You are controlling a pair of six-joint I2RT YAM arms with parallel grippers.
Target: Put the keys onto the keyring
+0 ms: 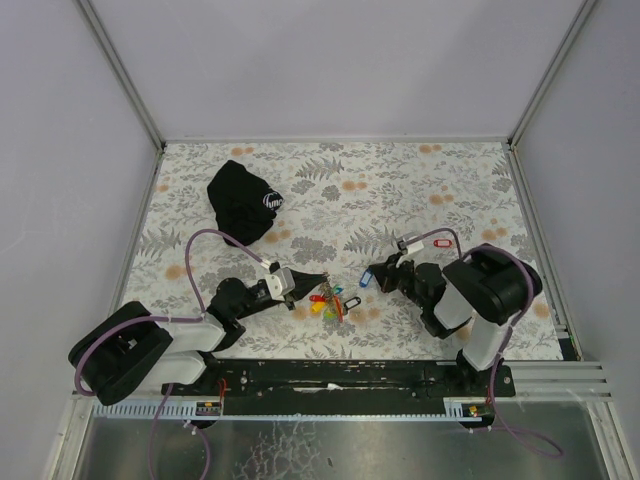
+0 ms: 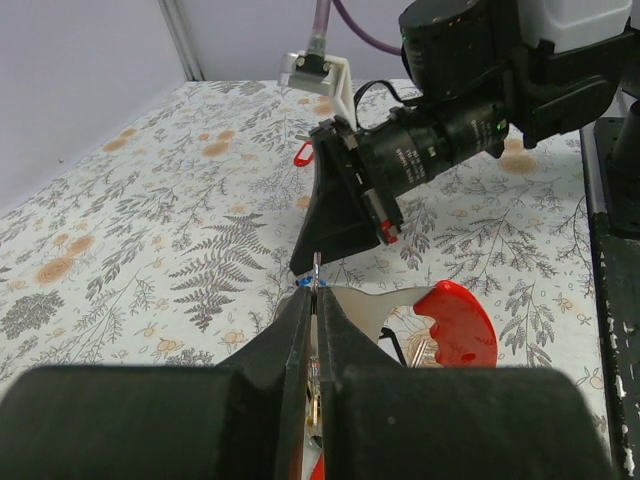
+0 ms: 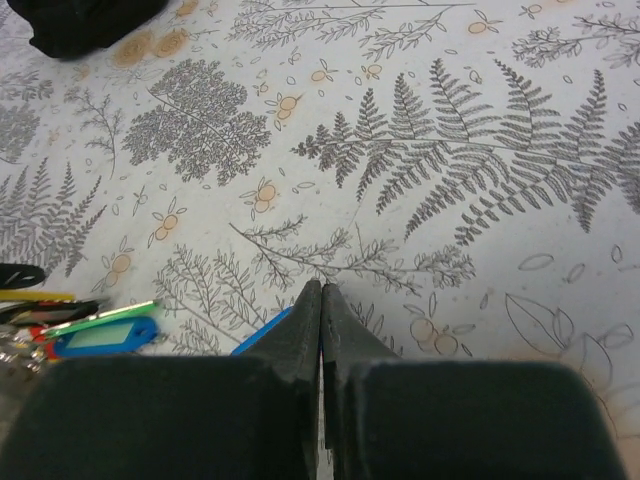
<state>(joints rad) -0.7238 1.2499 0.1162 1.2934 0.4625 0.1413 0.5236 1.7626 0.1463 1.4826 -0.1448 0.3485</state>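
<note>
My left gripper [image 1: 316, 280] is shut on a thin metal keyring [image 2: 316, 272], which stands edge-up between the fingertips in the left wrist view. Several keys [image 1: 330, 301] with red, yellow, green and black tags hang from it onto the table, beside a red-and-silver clip [image 2: 455, 325]. My right gripper [image 1: 369, 279] is shut beside a key with a blue tag [image 3: 262, 333], close to the ring, its black fingers [image 2: 335, 215] right in front of the left jaws. Another key with a red tag [image 1: 442, 241] lies apart behind the right arm.
A big black cloth pouch [image 1: 245, 200] with a white logo lies at the back left on the fern-patterned tablecloth [image 1: 400, 190]. Grey walls with metal posts close the table in on three sides. In the right wrist view the tagged keys [image 3: 95, 335] lie at the left.
</note>
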